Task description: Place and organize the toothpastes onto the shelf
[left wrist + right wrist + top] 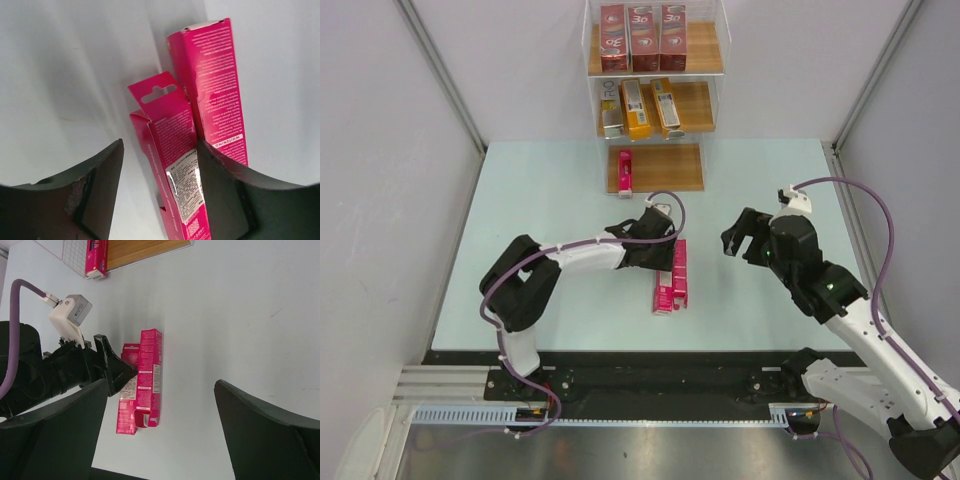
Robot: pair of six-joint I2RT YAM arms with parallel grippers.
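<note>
The shelf (670, 165) stands at the back: three dark red "3D" cartons (642, 38) on the top tier, orange-yellow cartons (650, 107) on the middle tier, one pink carton (624, 172) on the bottom board. Two pink cartons (680, 270) lie side by side on the table. My left gripper (662, 262) is open and low over them. In the left wrist view the gripper (159, 150) straddles the nearer pink carton (172, 145), which touches the right finger (225, 190); the other carton (215, 85) lies beyond it. My right gripper (742, 240) is open and empty, to their right.
In the right wrist view, the open gripper (160, 390) looks at both pink cartons (150, 375), the left gripper's fingers (112, 367) and the shelf's bottom board (145, 247). Grey walls enclose the pale table (540, 220); a black rail runs along its near edge.
</note>
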